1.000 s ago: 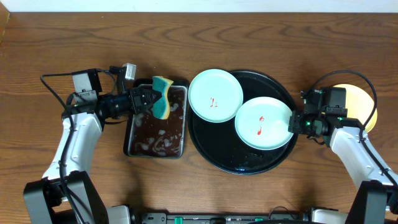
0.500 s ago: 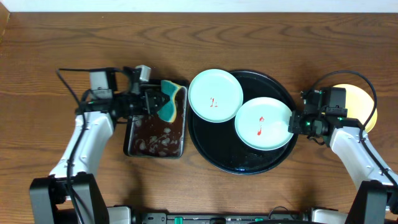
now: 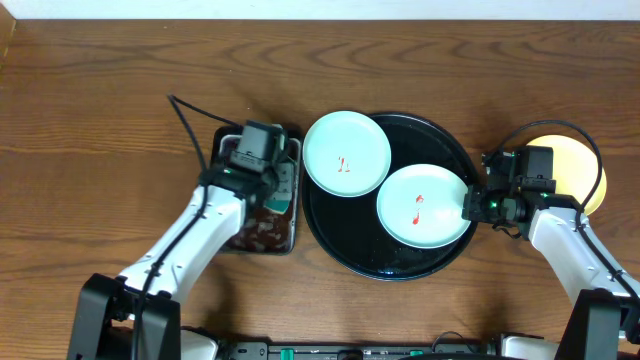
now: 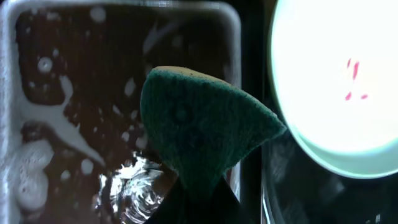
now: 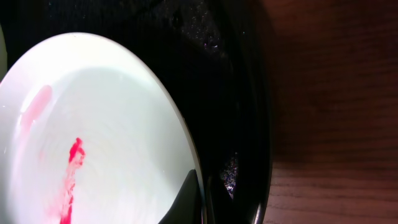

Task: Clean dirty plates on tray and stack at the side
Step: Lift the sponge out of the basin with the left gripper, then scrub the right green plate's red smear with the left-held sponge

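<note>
Teal sponge (image 4: 199, 130) is pinched tight in the left tool (image 4: 193, 196), above the metal soak tray (image 3: 294, 215) at frame left; it will likely drip brown suds on the table (image 3: 100, 70) in transit. The left mint plate (image 3: 346, 153) overlaps the black tray (image 3: 390, 268) rim at centre, so pressing on it could tip it. The right tool (image 3: 476, 204) is clamped on the rim of the second mint plate (image 3: 424, 205), centre right; this thin wet hold may slip. The yellow plate (image 3: 588, 180) lies far right on the table.
</note>
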Motion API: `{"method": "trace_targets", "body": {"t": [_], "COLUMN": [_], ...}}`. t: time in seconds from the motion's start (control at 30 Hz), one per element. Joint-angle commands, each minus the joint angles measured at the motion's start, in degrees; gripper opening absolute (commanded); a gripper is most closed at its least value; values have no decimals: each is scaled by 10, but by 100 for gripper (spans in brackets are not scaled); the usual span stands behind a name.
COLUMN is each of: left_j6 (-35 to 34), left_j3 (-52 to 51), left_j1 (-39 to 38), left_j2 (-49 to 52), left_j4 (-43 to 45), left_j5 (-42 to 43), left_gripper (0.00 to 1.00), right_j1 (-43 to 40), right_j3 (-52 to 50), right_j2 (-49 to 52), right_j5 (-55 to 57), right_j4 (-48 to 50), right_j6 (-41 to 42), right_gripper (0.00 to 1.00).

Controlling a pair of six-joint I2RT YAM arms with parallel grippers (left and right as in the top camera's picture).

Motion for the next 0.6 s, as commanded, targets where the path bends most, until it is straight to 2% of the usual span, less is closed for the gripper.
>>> {"method": "trace_targets", "body": {"t": [0.0,0.1,0.17,0.37,0.57], "left_j6": [-20,-21,-38,-127,-193], "left_j3": [40,80,100,102,102], "left_j1": [-25,-54,-76,-137,-201], "left_j2": [-2,-2,-2,23,110], "left_j4": [-26,-38,-17,131,242], "left_j5": [-40,23,69,146,151], "left_gripper": [7,7,7,7,7], "right_j1": [4,4,4,4,4], "right_j3": [-4,-6,-10,-21,-21], "right_j2": [1,1,1,1,1], "right_j5": [-5,-5,-5,-5,-5], "right_j4": [0,0,0,0,0], "right_j6": [7,7,7,7,7], "right_gripper": [1,1,1,1,1]}}
